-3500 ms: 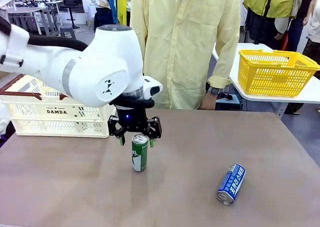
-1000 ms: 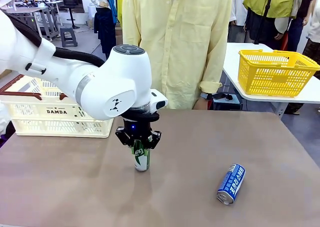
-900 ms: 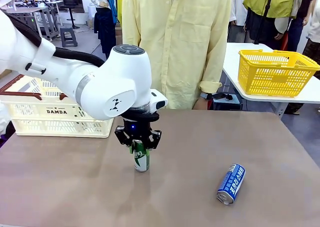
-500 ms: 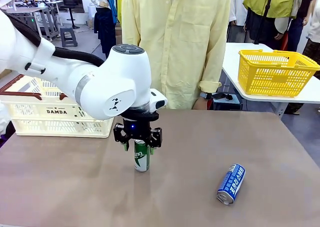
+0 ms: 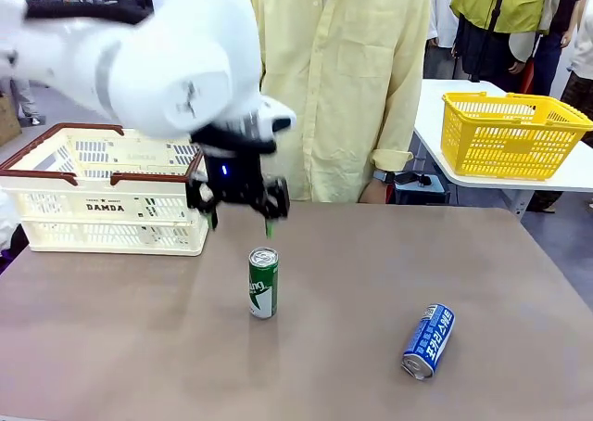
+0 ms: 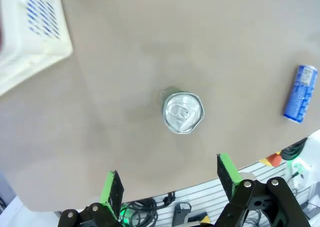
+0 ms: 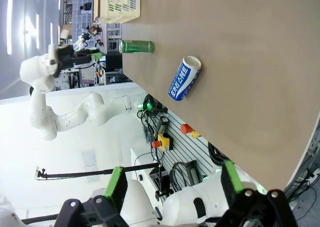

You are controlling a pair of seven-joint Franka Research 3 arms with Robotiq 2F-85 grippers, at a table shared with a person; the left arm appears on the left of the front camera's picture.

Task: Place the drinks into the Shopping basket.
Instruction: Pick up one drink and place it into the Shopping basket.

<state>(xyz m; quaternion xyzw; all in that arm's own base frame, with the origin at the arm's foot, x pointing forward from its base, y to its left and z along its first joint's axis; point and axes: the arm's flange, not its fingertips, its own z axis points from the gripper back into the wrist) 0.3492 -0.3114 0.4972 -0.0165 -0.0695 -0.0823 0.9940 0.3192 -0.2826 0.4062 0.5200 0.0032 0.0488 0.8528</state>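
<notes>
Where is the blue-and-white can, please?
Front view: the blue-and-white can lies on its side on the table, near right, right of the upright green-and-white can.

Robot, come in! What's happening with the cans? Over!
Left gripper open, above the upright green can. Right gripper open, empty. Blue can on its side; neither in the Shopping basket. Nothing in the way.

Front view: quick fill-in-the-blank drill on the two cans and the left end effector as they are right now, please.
1. The green-and-white can stands ___.
2. The blue-and-white can lies on its ___.
3. The left end effector hovers above the green-and-white can, ___ and holding nothing.

Missing words: upright; side; open.
</notes>
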